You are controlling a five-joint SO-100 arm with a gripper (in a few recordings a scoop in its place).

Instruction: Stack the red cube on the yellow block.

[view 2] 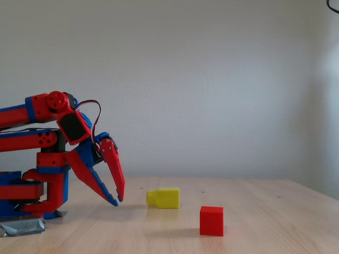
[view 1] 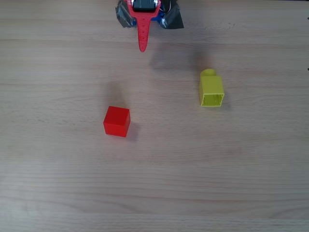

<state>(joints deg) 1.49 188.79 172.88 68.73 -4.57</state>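
In the overhead view the red cube [view 1: 117, 121] is sitting left of centre on the pale wooden counter [view 1: 154, 193], resting flat and casting a soft shadow to its right. The yellow block [view 1: 211, 89] is lying on its side in the upper right part of the frame, its round stud pointing toward the top edge and its hollow end facing the bottom; it is well apart from the cube, with bare wood between them.

The gripper [view 1: 142, 46] is showing at the top centre of this view, its long red pointed tip aiming down the frame, clear of both things. Grey tape [view 1: 126, 18] is showing beside the arm's base at the top edge.

In the fixed view the red and blue arm [view 2: 47, 159] is folding low at the left of the frame, and the gripper [view 2: 117, 200] is hanging just above the counter with its fingers [view 2: 115, 172] standing only narrowly apart at the tips (nothing is lying between them). The yellow block [view 2: 164, 198] is lying just right of the fingertips here, near but not touching, and the red cube [view 2: 211, 220] is standing further right and lower in the frame. A plain white wall [view 2: 212, 79] is filling the background.
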